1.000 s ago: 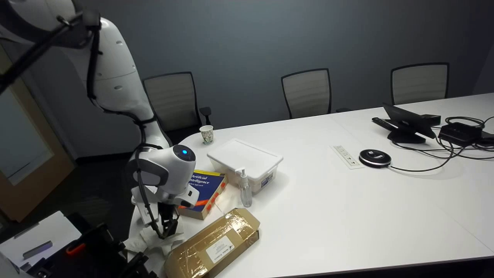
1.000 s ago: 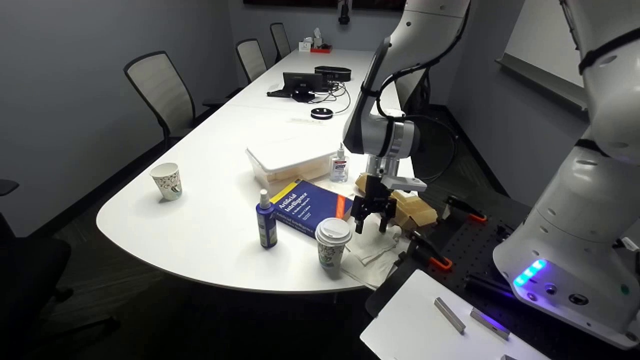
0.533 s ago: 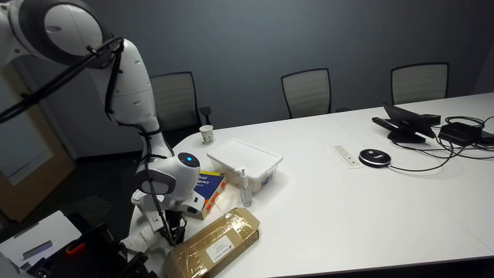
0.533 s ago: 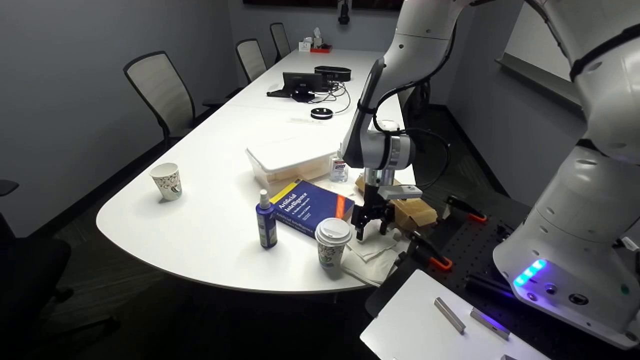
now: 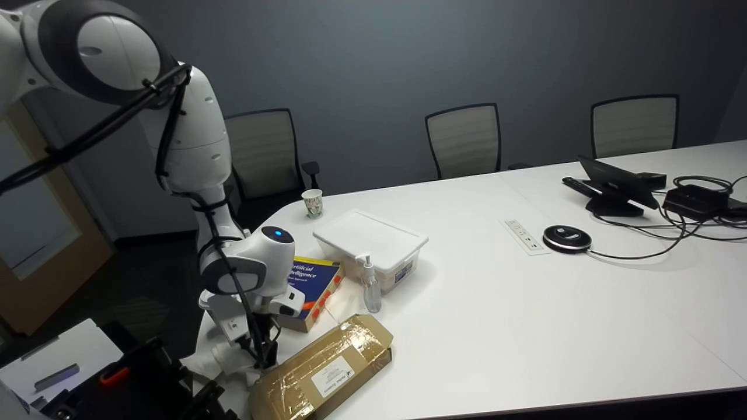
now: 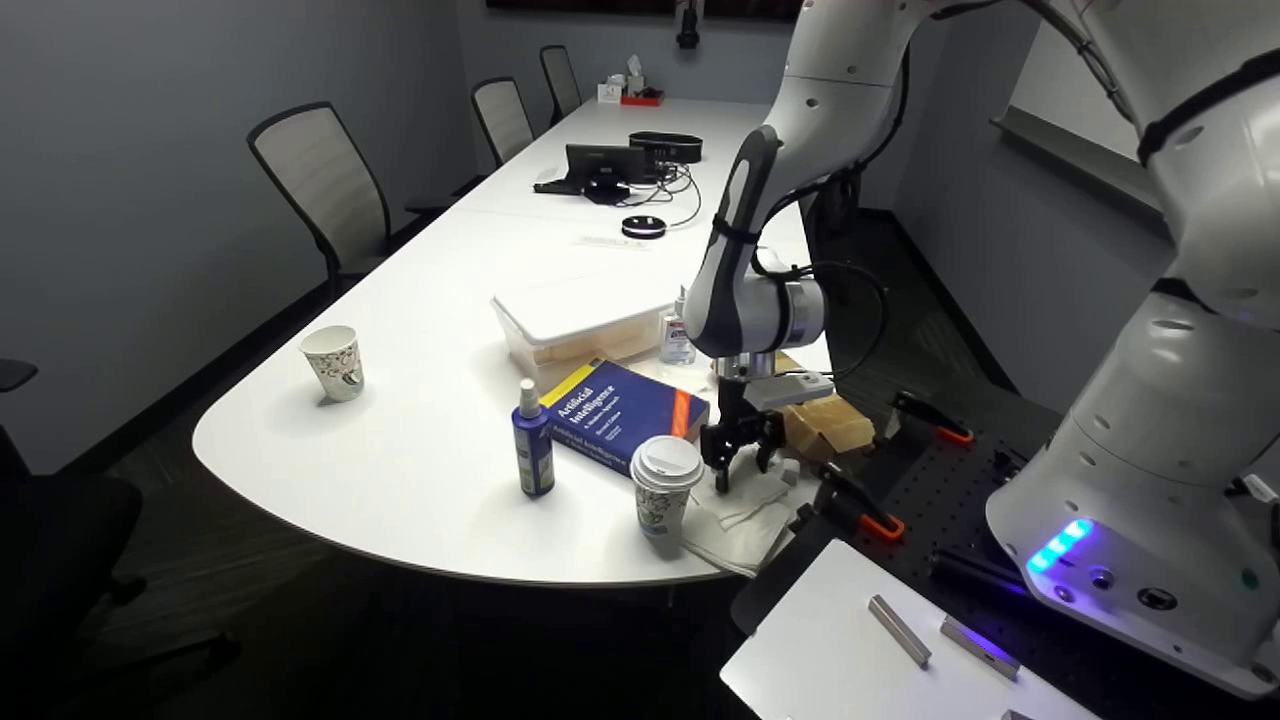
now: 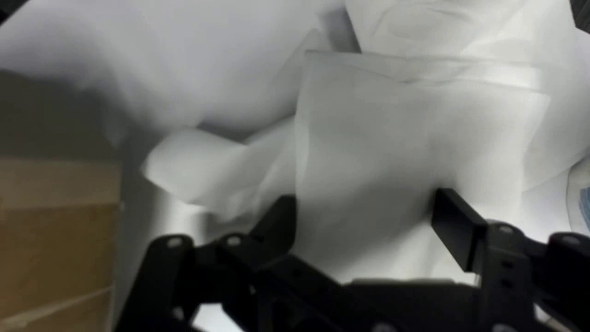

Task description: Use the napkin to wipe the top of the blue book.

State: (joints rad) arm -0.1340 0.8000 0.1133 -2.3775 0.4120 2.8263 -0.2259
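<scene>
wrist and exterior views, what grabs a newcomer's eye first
Likely the big white robot arm, arched over the table in both exterior views. Then the blue book, lying flat near the lidded cup. In the wrist view, the open gripper is over a white napkin.

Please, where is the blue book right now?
In an exterior view, the blue book lies left of the gripper in the picture, between the lidded plastic box and the lidded cup.

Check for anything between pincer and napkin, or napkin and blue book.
Nothing visible stands between the open pincer and the napkin, nor between napkin and blue book; the lidded cup stands beside that path.
</scene>
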